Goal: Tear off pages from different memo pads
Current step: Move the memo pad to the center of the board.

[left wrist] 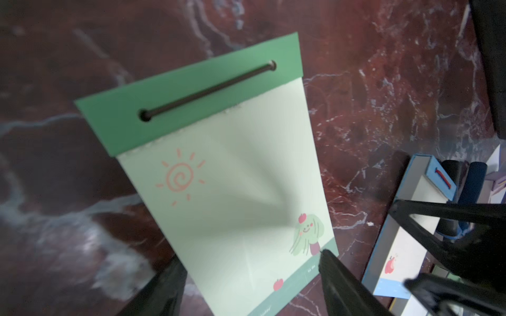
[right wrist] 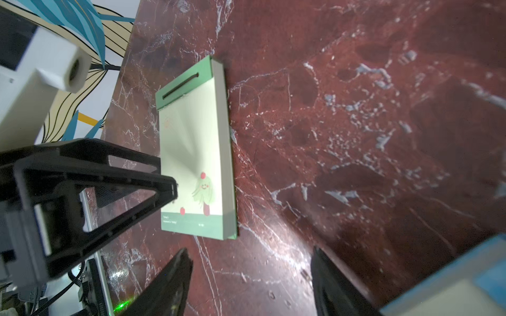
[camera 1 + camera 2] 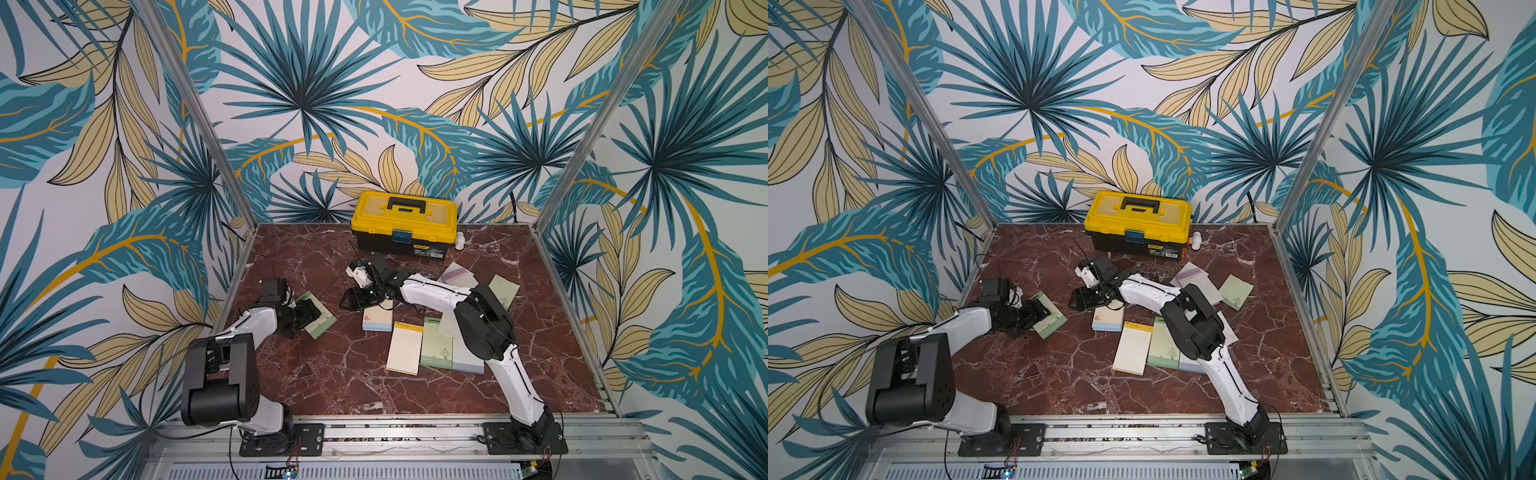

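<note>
Left hand (image 1: 249,255) agape over thick green paper pad (image 1: 219,177); right hand (image 2: 250,249) agape above veined marble (image 2: 356,136).

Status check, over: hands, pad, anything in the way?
Left hand open, astride green pad, bottom edge. Right hand open, empty, over marble beside blue-bordered pad. Top page attached, creased. Right arm overhangs other pads.

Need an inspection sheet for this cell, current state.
surface: red marble tabletop, paper scattered mid to right.
job's things: green memo pad under the left gripper; blue-bordered pad, cream pad, second green pad and lavender pad grouped mid-table; pale-green page lying loose.
clutter: yellow toolbox at the back wall, small white object beside it.
grippers: left gripper open over the pad's lower edge; right gripper open, empty.
cables: black lead at the front edge.
surroundings: leaf-print walls, aluminium frame posts.
</note>
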{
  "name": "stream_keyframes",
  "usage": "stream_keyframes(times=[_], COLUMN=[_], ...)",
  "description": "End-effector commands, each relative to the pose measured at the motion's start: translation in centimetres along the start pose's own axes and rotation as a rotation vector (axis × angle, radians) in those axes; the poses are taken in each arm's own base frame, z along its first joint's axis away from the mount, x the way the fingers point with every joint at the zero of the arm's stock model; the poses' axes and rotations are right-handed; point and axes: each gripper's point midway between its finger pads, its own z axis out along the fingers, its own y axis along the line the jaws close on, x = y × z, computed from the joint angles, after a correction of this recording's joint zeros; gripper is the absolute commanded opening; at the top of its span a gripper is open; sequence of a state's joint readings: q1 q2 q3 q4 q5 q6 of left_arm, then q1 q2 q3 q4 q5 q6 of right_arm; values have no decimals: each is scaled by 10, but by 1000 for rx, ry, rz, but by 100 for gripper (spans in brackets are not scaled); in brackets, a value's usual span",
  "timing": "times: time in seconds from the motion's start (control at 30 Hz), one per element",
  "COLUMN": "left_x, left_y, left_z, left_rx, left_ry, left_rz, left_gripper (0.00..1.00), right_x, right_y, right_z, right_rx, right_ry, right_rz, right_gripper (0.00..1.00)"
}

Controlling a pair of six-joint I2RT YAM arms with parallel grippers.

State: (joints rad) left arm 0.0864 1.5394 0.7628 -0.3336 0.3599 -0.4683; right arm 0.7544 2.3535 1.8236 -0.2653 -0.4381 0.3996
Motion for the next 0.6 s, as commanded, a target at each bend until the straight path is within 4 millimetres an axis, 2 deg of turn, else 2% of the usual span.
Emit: stream_keyframes(times=[0.0, 0.2, 0.23, 0.43, 0.57], left_x=[23, 31, 32, 44, 60], left_y=[2, -12, -14, -26, -35], left_z=[19, 31, 33, 41, 41], left_rx=[-14, -9, -8, 10, 25], left_ry=[95, 131, 136, 165, 188], left_rz=[23, 62, 64, 74, 82], left_gripper=[73, 70, 69, 65, 61], right_x=[3, 19, 13, 23, 38], right_y=[3, -4, -1, 3, 8], right_z=[10, 16, 16, 11, 1], right_rx=[-32, -37, -54, -75, -58], right_ry=[12, 45, 16, 11, 23], right_rz=[23, 62, 50, 70, 69], right_gripper=[66, 57, 56, 35, 34])
